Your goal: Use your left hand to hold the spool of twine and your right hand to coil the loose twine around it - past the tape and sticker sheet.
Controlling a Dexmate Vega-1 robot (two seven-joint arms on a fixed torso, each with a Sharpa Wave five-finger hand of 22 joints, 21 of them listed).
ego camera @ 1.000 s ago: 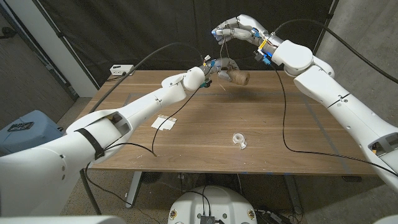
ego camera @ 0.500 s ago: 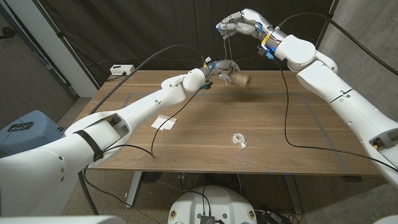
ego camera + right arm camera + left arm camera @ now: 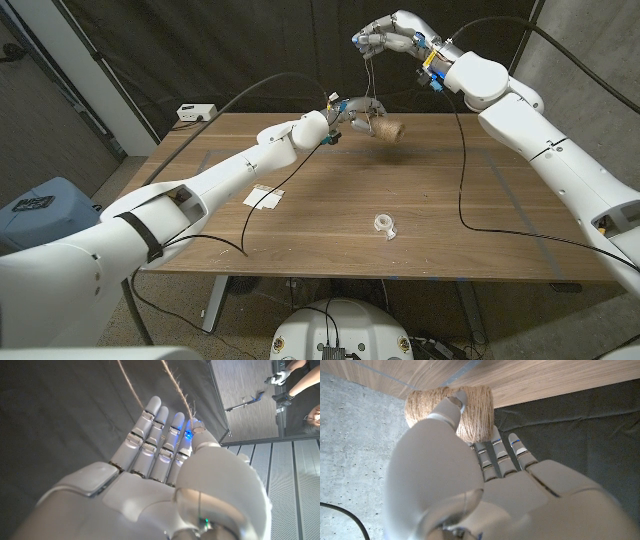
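Over wooden table (image 3: 420,200), left hand (image 3: 345,110) grips spool (image 3: 387,128); right hand (image 3: 392,36) pinches twine (image 3: 369,75).

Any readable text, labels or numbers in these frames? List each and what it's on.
None can be read.
Sticker sheet: printing too small and blurred to read.
Blue bin beside the table: a dark label on its lid, blurred, unreadable.
White box at the table's far corner: no legible marking.
Tape: no visible print.
Spool of twine, held by the left hand: no label.
Right hand, pinching the twine: no text.
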